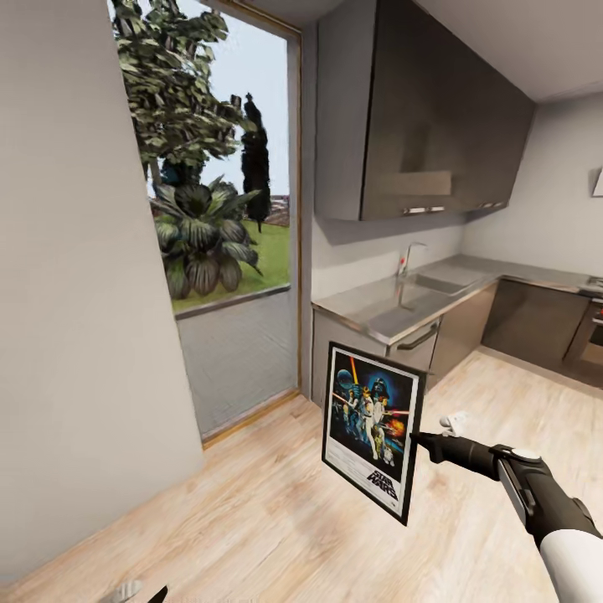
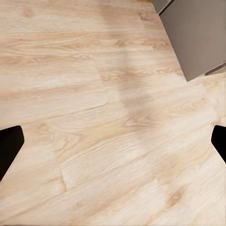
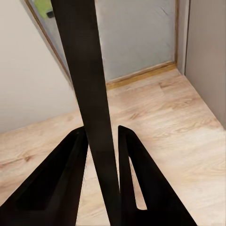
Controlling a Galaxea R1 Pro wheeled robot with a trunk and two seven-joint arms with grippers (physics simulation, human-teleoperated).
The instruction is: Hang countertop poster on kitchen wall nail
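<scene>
Poster [image 1: 373,429] hangs upright above the wood floor [image 1: 251,519], clamped at its right edge by the right gripper [image 1: 421,438]. Stiff, light frame probably; an edge grip may let it swing.

Readable text: one title

"STAR WARS" is showing in slanted dark letters at the bottom of the poster [image 1: 373,427], below its painted figures; smaller print there is staying illegible.

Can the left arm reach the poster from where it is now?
Probably not yet. The left gripper hangs low over bare wood floor, fingers apart, while the right gripper holds the poster up, off to the side.
</scene>
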